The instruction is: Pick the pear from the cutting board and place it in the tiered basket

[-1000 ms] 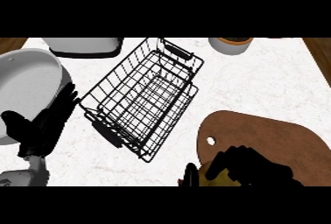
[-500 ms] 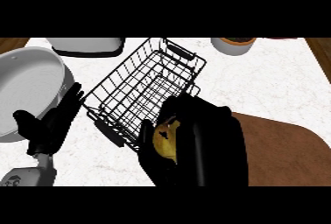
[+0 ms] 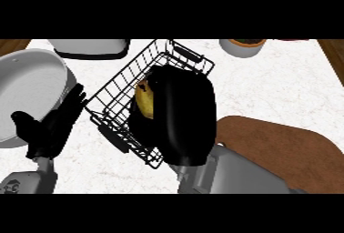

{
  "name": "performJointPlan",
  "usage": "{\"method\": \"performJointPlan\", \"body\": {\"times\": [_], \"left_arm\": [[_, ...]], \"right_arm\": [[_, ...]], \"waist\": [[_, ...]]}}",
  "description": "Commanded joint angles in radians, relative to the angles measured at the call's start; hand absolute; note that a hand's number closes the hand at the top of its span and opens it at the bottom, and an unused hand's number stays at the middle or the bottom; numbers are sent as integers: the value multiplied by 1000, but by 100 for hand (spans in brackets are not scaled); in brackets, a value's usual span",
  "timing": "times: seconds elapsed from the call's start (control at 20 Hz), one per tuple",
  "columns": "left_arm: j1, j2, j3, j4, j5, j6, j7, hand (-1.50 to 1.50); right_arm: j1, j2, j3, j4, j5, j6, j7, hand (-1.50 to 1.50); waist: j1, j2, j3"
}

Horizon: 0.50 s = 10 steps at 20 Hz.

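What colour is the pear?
The pear is yellow with brownish patches, best seen in the head view.

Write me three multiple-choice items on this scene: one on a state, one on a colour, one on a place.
1. The left hand is: A shut in a fist; B open, fingers straight; C curled round a spoon.
2. The cutting board is: A brown; B white; C green.
3. The pear is: A on the cutting board; B in the left hand; C in the right hand, over the tiered basket.
Answers: B, its fingers are straight and hold nothing; A, its bare top is brown; C, black fingers curl round it above the wires.
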Motion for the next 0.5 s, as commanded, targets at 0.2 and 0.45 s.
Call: {"method": "performJointPlan", "body": {"times": [0.2,0.45], "left_arm": [[12,10,35,16,23,-33,-27,0],[23,-10,10,22,-25,-8,-34,0]], "right_arm": [[-53,12,49,208,-3,-185,139,150],[-127,12,34,329,-8,-244,116,150]], "waist": [[-9,0,1],[-5,1,1]]}}
